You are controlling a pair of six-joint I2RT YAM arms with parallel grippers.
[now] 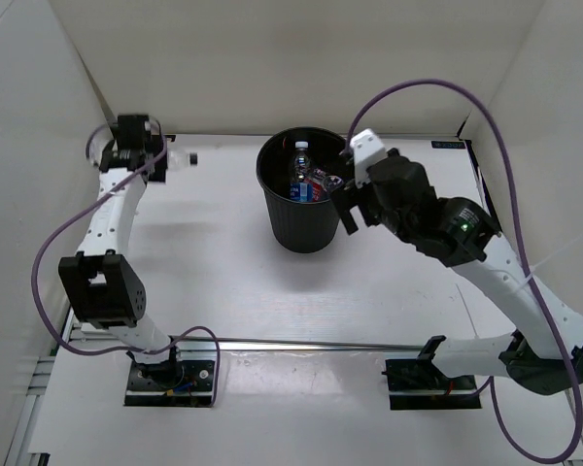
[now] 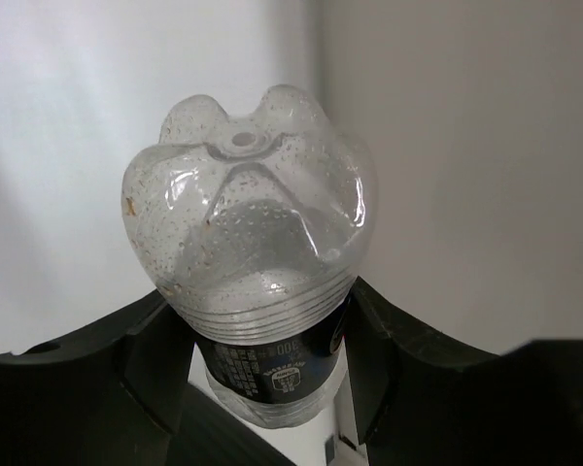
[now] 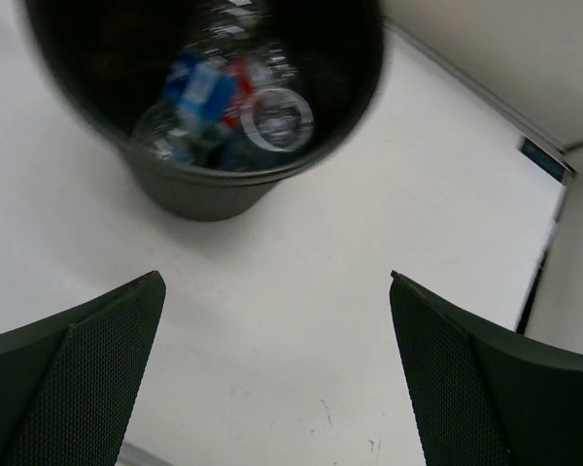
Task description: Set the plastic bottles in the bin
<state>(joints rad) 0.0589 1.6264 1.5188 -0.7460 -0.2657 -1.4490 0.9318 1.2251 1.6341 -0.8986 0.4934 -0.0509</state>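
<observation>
In the left wrist view a clear plastic bottle (image 2: 248, 214) with a dark label sits base toward the camera, and my left gripper (image 2: 272, 359) is shut on its labelled body. From above, that gripper (image 1: 148, 155) is at the table's back left corner, with the bottle (image 1: 178, 158) sticking out to the right, black cap outermost. The black bin (image 1: 301, 218) stands at the back middle with several bottles (image 1: 307, 180) inside, blue and red labels showing. My right gripper (image 1: 348, 206) hangs open just right of the bin. Its wrist view shows the bin (image 3: 204, 189), the bottles (image 3: 223, 97) inside it and its own empty jaws (image 3: 275, 282).
White walls enclose the table on the left, back and right. A metal rail (image 1: 321, 343) crosses near the front edge, between the two arm bases. Purple cables loop over both arms.
</observation>
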